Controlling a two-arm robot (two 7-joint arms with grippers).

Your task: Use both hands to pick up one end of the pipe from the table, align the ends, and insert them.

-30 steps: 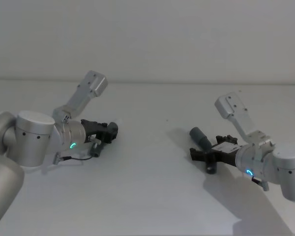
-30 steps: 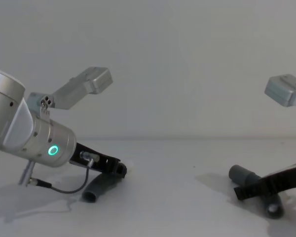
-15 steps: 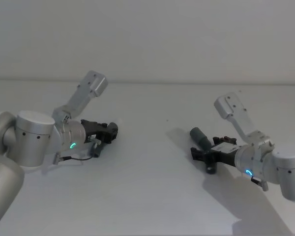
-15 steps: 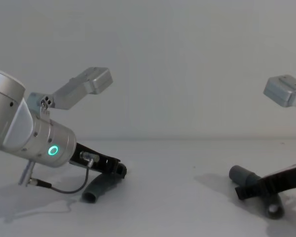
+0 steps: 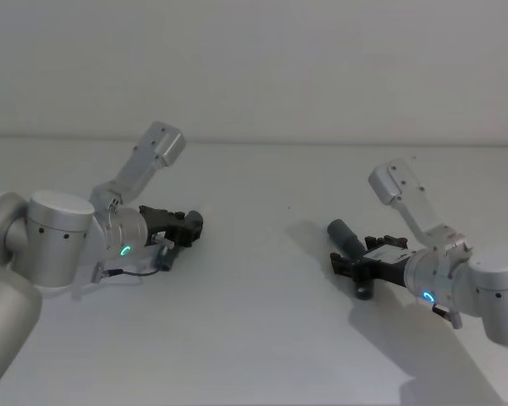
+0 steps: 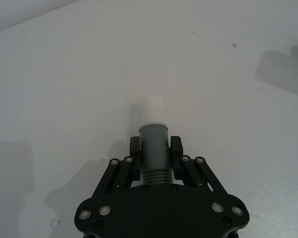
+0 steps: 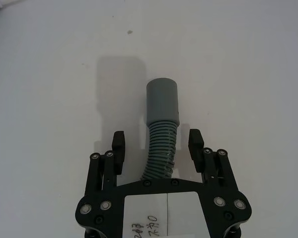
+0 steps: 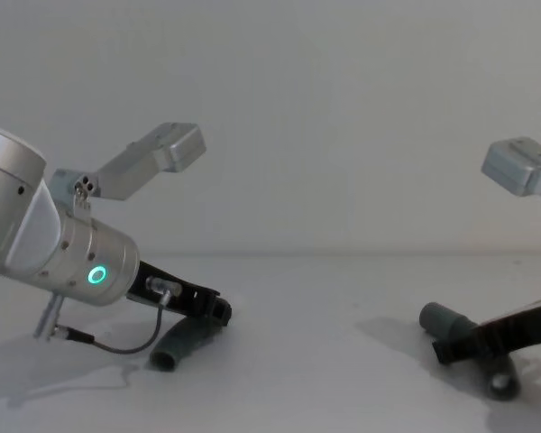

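**Left side.** The left gripper [image 6: 155, 147] sits low over the table [image 5: 254, 338], reaching forward and toward the centre. Its jaws are closed down to the width of a hose cuff and clamp the left pipe piece [image 8: 178, 343] by its narrow grey cuff [image 6: 154, 144]. One finger [image 6: 134, 148] presses on each side of the cuff, just ahead of the first ribs. The pale tip [image 6: 151, 109] projects beyond the fingertips and points toward the centre of the table. In the chest view, the ribbed body hangs down and back from the gripper. Its open rear end is at table level (actual contact with the surface cannot be confirmed from this angle).

**Right side.** The right gripper [image 7: 156, 140] is low over the table, well apart from the left gripper. Its jaws are wide open and hold nothing. The right pipe piece [image 5: 354, 254] lies on the table with its ribbed body passing between the two fingers [image 7: 118, 141], with clear space on both sides. The wide sleeve [image 7: 162, 101], plain grey, lies beyond the fingertips.
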